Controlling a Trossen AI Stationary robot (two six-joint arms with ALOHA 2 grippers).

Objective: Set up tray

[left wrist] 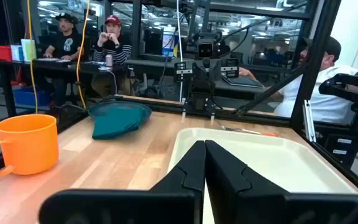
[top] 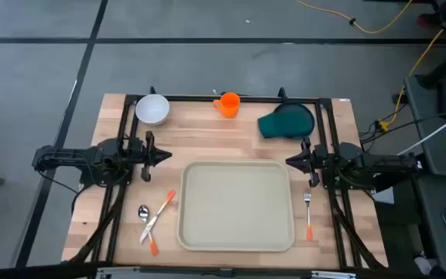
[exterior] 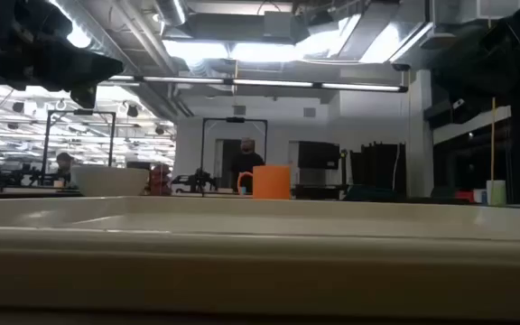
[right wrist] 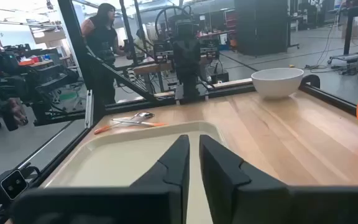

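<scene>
The tray (top: 236,205) is seen empty and flat on the worktop (top: 207,143), centred against the near edge, between the two arms. The left end effector (top: 165,155) is held above the left edge with its fingers closed on nothing; the right end effector (top: 290,161) is held above the right edge, fingers a narrow slit apart, nothing gripped. A white bowl (top: 152,109), orange cup (top: 228,103) and teal plate (top: 287,122) are noted along the far edge.

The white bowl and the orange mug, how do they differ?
The white bowl is wide, shallow and has no handle; the orange mug is narrower, taller and has a handle. The bowl stands at the table's far left corner, the mug near the middle of the far edge. Both stand upright outside the tray.
</scene>
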